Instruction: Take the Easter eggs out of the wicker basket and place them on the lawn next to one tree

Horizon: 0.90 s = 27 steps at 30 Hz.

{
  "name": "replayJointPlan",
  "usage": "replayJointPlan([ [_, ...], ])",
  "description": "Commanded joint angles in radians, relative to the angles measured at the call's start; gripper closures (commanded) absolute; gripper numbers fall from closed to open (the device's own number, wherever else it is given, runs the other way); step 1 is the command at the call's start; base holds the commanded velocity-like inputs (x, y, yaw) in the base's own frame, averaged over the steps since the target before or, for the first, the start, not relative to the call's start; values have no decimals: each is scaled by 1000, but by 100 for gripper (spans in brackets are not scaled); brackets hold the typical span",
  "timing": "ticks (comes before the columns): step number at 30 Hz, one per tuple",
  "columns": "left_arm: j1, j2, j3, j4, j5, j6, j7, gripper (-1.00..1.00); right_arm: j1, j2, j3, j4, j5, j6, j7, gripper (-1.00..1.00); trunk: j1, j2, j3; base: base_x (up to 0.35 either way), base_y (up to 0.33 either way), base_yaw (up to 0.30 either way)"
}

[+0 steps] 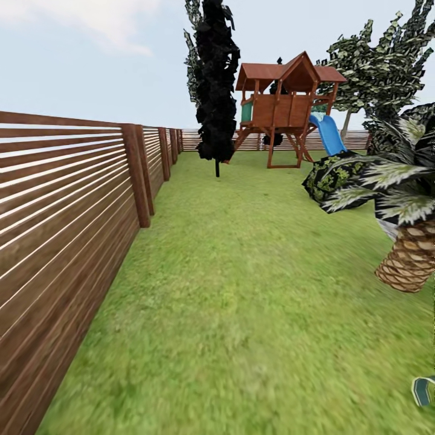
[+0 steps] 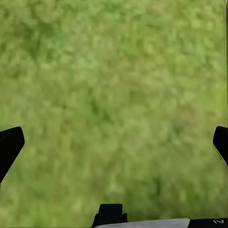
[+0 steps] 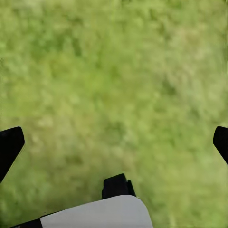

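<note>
The Easter eggs and the wicker basket are out of view. The lawn point(image 1: 241, 290) stretches ahead of me as short green grass. In the left wrist view my left gripper point(image 2: 114, 145) is open, its black fingertips point(image 2: 9, 145) wide apart over bare grass. My right gripper point(image 3: 114, 145) is open the same way, with fingertips point(image 3: 9, 142) spread and nothing between them. A leafy tree point(image 1: 377, 66) with a thin pale trunk stands far back on the right.
A brown slatted fence point(image 1: 66, 223) runs along the left. A dark cypress-like tree point(image 1: 216, 84) and a wooden playhouse point(image 1: 287, 103) with a blue slide point(image 1: 329, 134) stand at the far end. A short palm point(image 1: 411, 254) is close on the right. A small green-and-white object point(image 1: 425, 389) lies at the lower right edge.
</note>
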Motion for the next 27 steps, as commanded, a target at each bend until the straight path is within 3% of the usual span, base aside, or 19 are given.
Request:
replayJointPlan([
  [1, 0, 1, -7, -1, -1, -1, 10, -100, 0, 0, 0, 0, -10, -2, 1, -100, 1, 0, -1, 337, 0, -79],
  [27, 0, 1, -7, -1, -1, -1, 10, -100, 0, 0, 0, 1, -10, -2, -1, -100, 1, 0, -1, 336, 70, -5],
])
